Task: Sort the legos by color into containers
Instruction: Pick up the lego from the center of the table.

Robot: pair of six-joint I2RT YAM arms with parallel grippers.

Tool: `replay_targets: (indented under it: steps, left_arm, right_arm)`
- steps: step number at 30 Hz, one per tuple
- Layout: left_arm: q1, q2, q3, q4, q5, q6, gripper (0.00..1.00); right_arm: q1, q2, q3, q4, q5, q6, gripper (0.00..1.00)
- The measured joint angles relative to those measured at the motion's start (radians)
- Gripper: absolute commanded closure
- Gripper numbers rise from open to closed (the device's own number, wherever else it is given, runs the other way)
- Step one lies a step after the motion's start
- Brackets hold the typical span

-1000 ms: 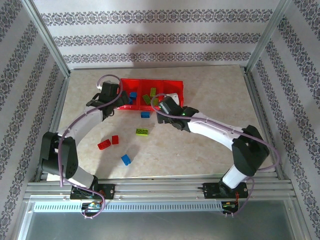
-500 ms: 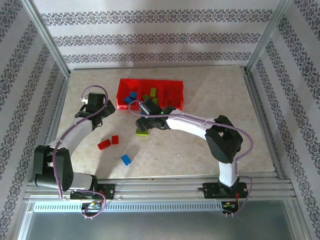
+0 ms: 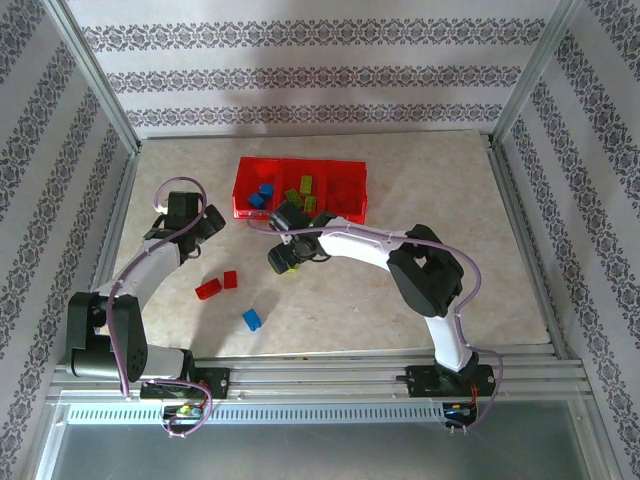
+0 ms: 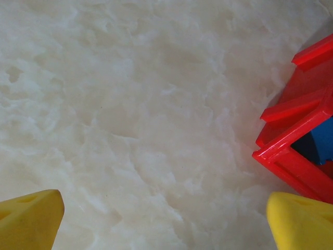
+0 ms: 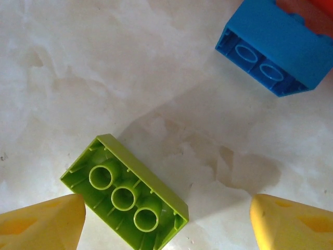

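The containers are one red three-compartment tray (image 3: 350, 195) at the back of the table, with blue legos (image 3: 262, 195) in its left compartment and lime ones (image 3: 300, 188) in the middle. My right gripper (image 3: 281, 257) hangs open over a lime green lego (image 5: 125, 198) that lies studs down on the table. The brick sits between the fingers, close against the left finger (image 5: 41, 224) and far from the right one. A blue lego (image 5: 273, 49) lies just beyond it. My left gripper (image 3: 207, 222) stands open over bare table beside the tray's corner (image 4: 291, 156).
Two red legos (image 3: 210, 289) (image 3: 230, 279) and a blue one (image 3: 252, 319) lie loose on the near left of the table. Metal frame posts and patterned walls close in the table on three sides.
My right gripper swung left and toward the near side, from the tray down over the lime green lego, its jaws narrowing a little. The left arm drew back left, away from the tray.
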Motion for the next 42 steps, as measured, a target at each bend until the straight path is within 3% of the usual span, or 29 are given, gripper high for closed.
replay_targets:
  steps: [11, 23, 37, 42]
  left_arm:
    - [0.012, 0.0, -0.007, 0.007, 0.019, -0.004, 0.0]
    - [0.02, 0.0, -0.015, 0.007, 0.023, -0.008, 0.0]
    - [0.026, 0.0, -0.017, 0.01, 0.042, -0.015, 0.01]
    - [0.03, 0.0, -0.017, 0.011, 0.049, -0.018, 0.0]
  right_arm:
    - [0.024, 0.056, 0.066, -0.038, 0.01, -0.074, 0.19]
    - [0.049, 0.136, 0.126, -0.084, 0.011, -0.13, 0.26]
    - [0.08, 0.141, 0.135, -0.103, 0.029, -0.152, 0.58]
    - [0.085, 0.141, 0.135, -0.104, 0.029, -0.153, 0.65]
